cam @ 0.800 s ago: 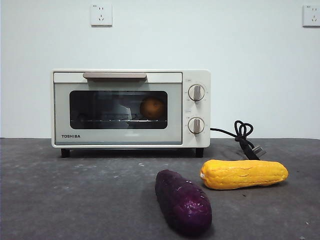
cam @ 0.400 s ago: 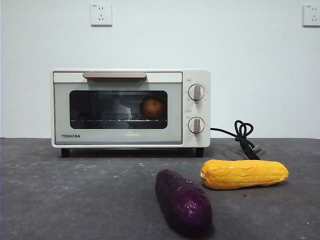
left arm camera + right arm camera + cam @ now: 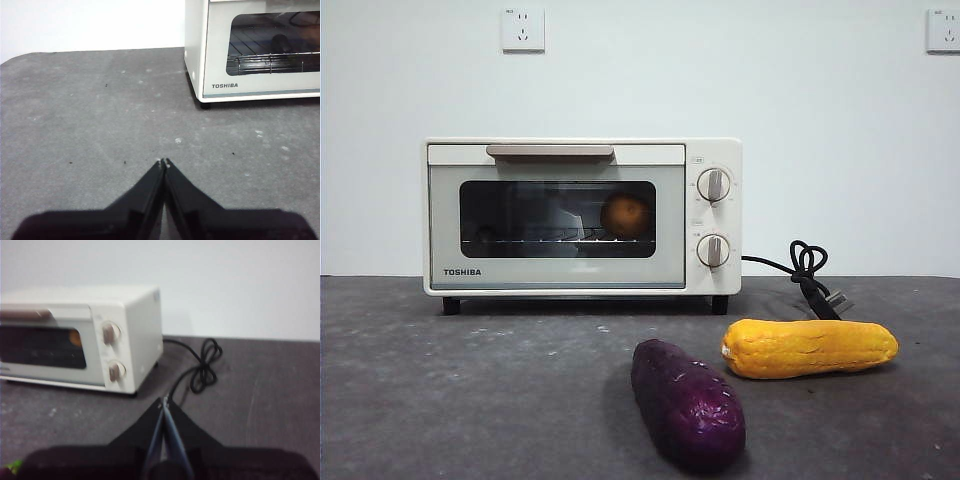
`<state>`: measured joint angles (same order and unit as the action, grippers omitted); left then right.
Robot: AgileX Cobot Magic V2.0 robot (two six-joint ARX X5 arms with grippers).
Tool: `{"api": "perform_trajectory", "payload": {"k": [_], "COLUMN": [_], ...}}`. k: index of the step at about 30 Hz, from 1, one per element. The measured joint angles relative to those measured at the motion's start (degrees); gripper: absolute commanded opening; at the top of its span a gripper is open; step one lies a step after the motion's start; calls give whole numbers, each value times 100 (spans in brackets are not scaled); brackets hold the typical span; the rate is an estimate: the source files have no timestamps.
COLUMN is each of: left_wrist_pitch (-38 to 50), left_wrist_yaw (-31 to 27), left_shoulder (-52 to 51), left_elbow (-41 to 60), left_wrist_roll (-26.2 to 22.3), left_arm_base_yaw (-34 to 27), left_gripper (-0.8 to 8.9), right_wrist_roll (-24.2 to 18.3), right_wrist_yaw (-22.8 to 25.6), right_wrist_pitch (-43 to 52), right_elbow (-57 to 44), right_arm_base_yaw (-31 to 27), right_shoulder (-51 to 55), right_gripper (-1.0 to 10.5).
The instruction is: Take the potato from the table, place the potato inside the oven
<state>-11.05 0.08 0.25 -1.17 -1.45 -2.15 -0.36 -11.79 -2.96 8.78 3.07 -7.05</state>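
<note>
Scanning from the left, we meet the left end effector first: its 2 black jaws are pressed together, empty, hanging over bare tabletop off the oven's left front corner. It does not show in the front view.

Next comes the oven, cream-white with TOSHIBA printed low on its door, standing at the back of the tabletop against a white wall. Its door is closed, the bar handle running along the top edge. Through the dark glass window we see the potato, round and tan-orange, sitting on the wire rack toward the right side of the chamber. The right wrist view catches it only as a small orange patch behind the glass. To the right of the window are the 2 round knobs, 1 above the other.

In front of the oven, nearer the camera, a dark purple sweet potato lies on the tabletop. Just to its right and a little further back lies a yellow corn cob, apart from it. Behind the cob the black cord runs from the oven's right side and loops on the tabletop.

The right end effector has its 2 jaws together, gripping nothing, over the tabletop in front of the cord and off the oven's right front corner.
</note>
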Motion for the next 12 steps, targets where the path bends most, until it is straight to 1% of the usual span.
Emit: {"api": "perform_trajectory", "payload": {"k": [6, 12], "left_wrist_pitch": [0, 0], "left_wrist_yaw": [0, 0], "left_shoulder": [0, 0], "left_elbow": [0, 0], "left_wrist_roll": [2, 0], "left_arm_base_yaw": [0, 0], "left_gripper": [-3, -3], "right_wrist_roll": [66, 162], "right_wrist_yaw": [4, 155], "right_wrist_pitch": [-9, -544], "right_elbow": [-448, -640], "right_arm_base_yaw": [0, 0], "right_shoulder": [494, 678], "right_gripper": [1, 1]}}
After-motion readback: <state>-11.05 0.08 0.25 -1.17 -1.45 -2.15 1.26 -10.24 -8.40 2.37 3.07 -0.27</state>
